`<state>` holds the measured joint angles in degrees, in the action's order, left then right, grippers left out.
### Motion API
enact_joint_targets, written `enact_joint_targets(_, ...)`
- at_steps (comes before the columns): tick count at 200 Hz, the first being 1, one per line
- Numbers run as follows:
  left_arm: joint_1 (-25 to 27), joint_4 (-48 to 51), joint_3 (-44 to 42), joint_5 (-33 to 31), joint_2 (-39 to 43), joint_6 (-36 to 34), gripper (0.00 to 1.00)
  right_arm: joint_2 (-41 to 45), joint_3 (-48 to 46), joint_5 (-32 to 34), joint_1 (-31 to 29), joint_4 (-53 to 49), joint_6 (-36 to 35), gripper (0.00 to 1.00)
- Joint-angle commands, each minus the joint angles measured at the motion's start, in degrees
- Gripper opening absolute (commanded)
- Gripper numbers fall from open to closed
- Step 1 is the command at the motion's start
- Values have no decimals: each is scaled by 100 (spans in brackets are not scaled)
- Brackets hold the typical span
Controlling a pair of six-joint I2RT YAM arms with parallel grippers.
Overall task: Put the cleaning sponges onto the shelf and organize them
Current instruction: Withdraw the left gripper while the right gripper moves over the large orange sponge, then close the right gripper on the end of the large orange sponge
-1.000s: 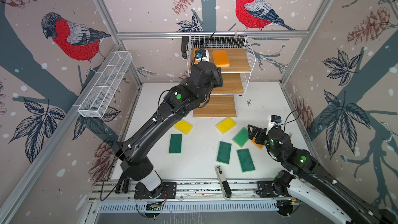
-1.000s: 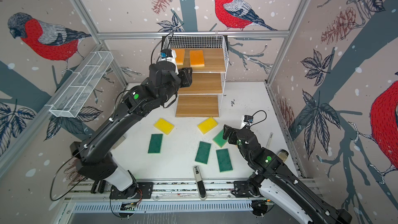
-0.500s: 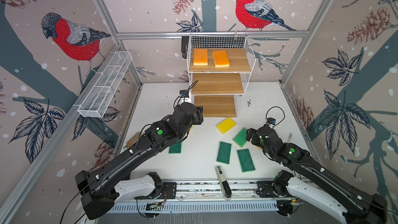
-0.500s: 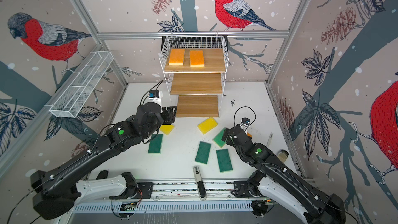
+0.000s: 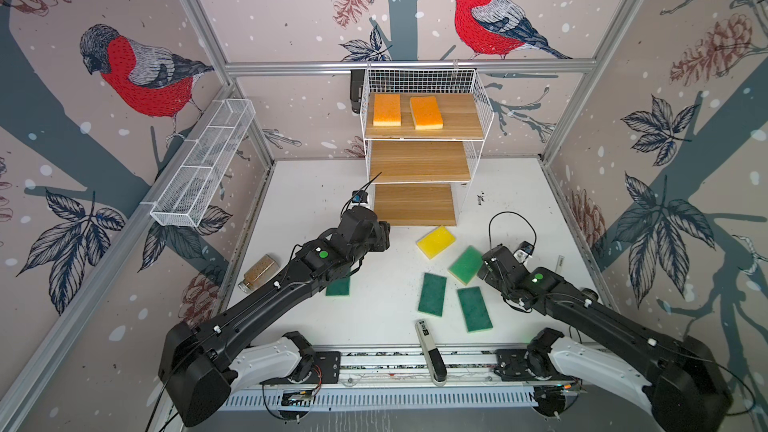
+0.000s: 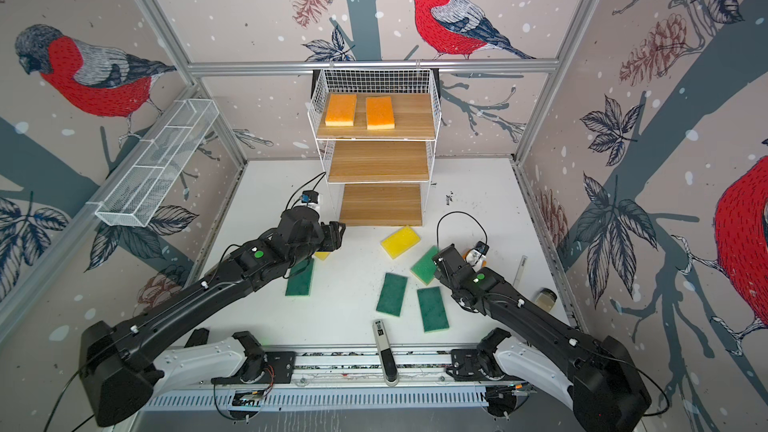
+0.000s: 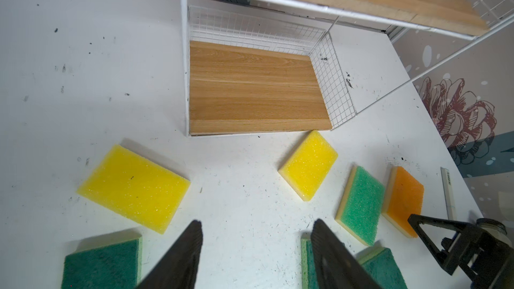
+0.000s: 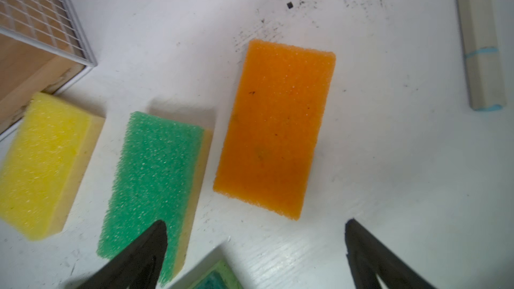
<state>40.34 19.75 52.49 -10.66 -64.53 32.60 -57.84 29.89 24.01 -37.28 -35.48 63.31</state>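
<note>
Ideally the right gripper [image 8: 256, 221] slides forward until its wide-spread, empty jaws straddle the narrow width of the orange sponge [image 8: 275, 126] lying just ahead, with the finger over the green sponge [image 8: 153, 179] kept clear of it. The left gripper [image 7: 256, 222], jaws partly apart and holding nothing, hovers over bare table [image 7: 244, 190]; a yellow sponge [image 7: 133, 187] lies just ahead to one side, the shelf [image 7: 258, 87] beyond it, two orange sponges [image 5: 386, 109] on its top board.

The shelf [image 5: 419, 162] has two bare boards. Sponges [image 5: 435, 241] crowd the near table [image 5: 386, 284]; its far corners are open.
</note>
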Motion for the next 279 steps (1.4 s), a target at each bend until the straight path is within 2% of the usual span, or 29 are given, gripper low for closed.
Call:
enact_joint_targets(1, -184, -597, -158, 405, 46, -54, 64, -222, 37, -140, 201, -27, 32, 100)
enact_joint_targets(24, -382, -721, -288, 588, 5, -78, 64, -488, 30, -348, 385, 265, -183, 99)
enact_joint_targets(76, -727, -825, -448, 886, -93, -87, 64, -1234, 166, -517, 488, 445, -168, 99)
enact_joint_targets(177, -906, -1001, -569, 1158, -385, 12, 64, -1651, 228, -508, 792, 695, -292, 99)
enact_joint_targets(238, -907, -841, -534, 1073, -292, -34, 64, -1236, -30, -469, 816, 654, -165, 91)
enact_joint_targets(279, -906, -819, -585, 1085, -286, 0, 63, -1147, -90, -465, 895, 765, -378, 81)
